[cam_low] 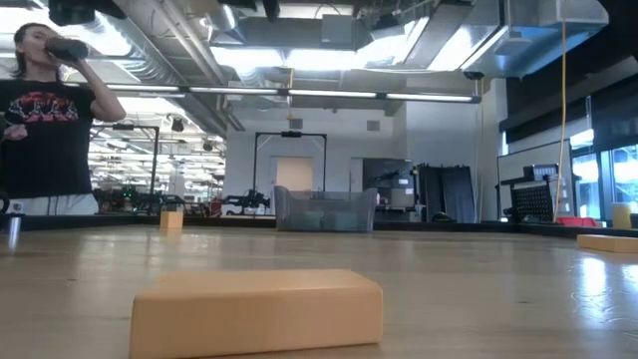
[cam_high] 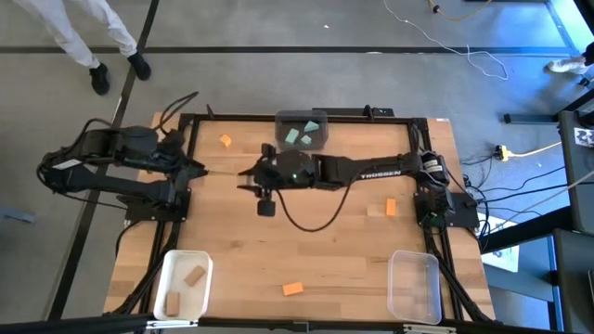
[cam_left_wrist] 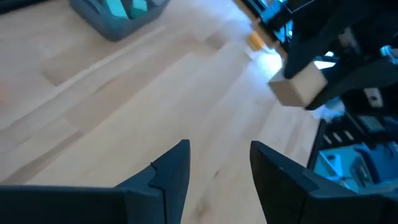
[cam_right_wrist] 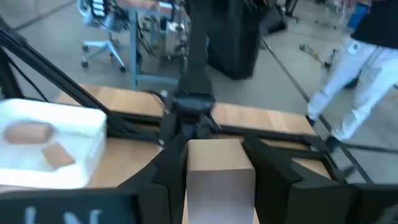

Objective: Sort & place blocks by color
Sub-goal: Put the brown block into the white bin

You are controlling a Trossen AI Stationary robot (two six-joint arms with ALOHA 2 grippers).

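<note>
Right pincer (cam_right_wrist: 214, 180) clamps a tan block (cam_right_wrist: 217, 177) above mid-bench (cam_high: 353, 232); left pincer (cam_left_wrist: 217, 171) waits agape. Step: carrying. Next, likely hand the block over to the left pincer.

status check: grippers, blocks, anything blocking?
Right gripper shut on a tan block, above mid-table. Left gripper open, empty, parked at the left edge. Three orange blocks loose; white bin holds two tan. Nothing in the way.
</note>
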